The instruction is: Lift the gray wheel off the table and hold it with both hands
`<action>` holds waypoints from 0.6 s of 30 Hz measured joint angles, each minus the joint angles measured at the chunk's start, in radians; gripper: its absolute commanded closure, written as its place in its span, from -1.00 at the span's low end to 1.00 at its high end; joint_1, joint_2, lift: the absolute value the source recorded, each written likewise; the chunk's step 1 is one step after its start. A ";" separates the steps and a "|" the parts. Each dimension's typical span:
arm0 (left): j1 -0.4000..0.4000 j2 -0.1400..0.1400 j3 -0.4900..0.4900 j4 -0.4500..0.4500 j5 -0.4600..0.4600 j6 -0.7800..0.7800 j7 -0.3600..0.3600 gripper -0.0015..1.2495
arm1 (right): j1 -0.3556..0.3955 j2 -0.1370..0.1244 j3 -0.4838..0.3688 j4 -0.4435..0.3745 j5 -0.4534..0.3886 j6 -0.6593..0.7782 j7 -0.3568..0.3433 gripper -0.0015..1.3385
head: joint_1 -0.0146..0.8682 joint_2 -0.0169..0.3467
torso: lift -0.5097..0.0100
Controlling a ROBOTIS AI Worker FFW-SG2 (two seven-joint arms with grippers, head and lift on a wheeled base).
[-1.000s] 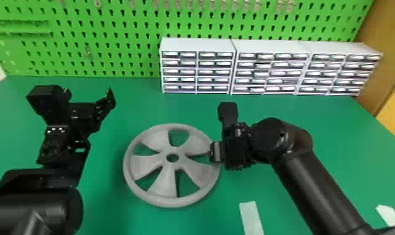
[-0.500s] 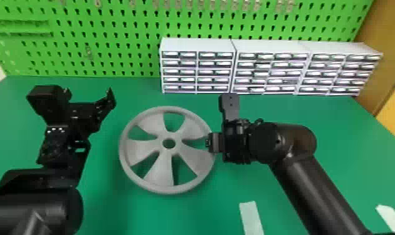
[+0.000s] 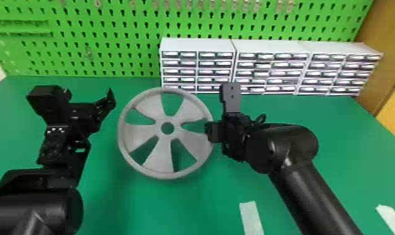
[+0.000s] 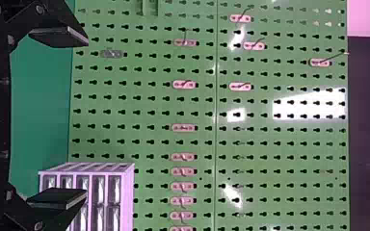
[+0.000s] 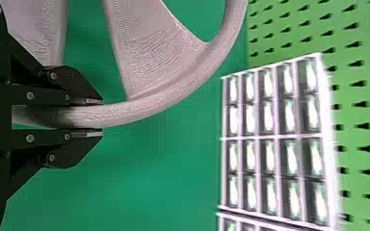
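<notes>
In the head view the gray wheel hangs above the table, its face toward the camera. My right gripper is at the wheel's right rim. In the right wrist view the rim of the gray wheel lies between the two fingers of my right gripper, which is shut on it. Left of the wheel, with a gap from its rim, is my left gripper. The left wrist view has my left gripper with its fingers wide apart and nothing between them.
White drawer units stand at the back of the green table, before a green pegboard. A pale tape strip lies near the front, another at the right.
The wheel has risen and tilted up more toward the camera, along with my right gripper that holds it. The left arm has kept its place.
</notes>
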State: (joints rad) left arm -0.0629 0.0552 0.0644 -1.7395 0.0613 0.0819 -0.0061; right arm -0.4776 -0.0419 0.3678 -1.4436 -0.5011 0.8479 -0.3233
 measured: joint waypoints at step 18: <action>0.003 0.002 0.005 -0.006 0.002 0.001 0.000 -0.72 | 0.080 -0.017 0.086 -0.090 0.196 -0.327 -0.001 0.70 | 0.64 -0.82 | 0.59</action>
State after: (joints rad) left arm -0.0596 0.0567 0.0691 -1.7453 0.0636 0.0828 -0.0061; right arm -0.3973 -0.0590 0.4536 -1.5335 -0.3051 0.5213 -0.3242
